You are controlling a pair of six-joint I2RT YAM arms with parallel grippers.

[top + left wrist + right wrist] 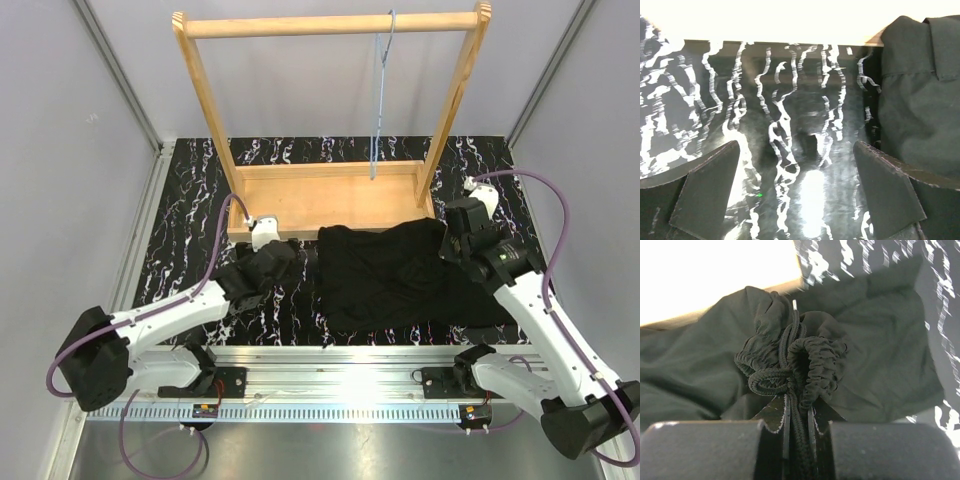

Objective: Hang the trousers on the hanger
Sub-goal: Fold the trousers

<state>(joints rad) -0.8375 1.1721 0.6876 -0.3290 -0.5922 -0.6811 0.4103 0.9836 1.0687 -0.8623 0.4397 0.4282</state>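
The black trousers (385, 275) lie crumpled on the marbled table in front of the wooden rack. The light-blue wire hanger (380, 100) hangs by its hook from the rack's top bar. My right gripper (452, 243) is shut on the trousers' bunched elastic waistband and drawstring (795, 365) at their right edge. My left gripper (285, 255) is open and empty, low over the table just left of the trousers (920, 100); its right finger (885, 190) is close to the fabric edge.
The light wooden rack (330, 190) stands at the back, its base tray right behind the trousers. Grey walls close both sides. A metal rail (330, 385) runs along the near edge.
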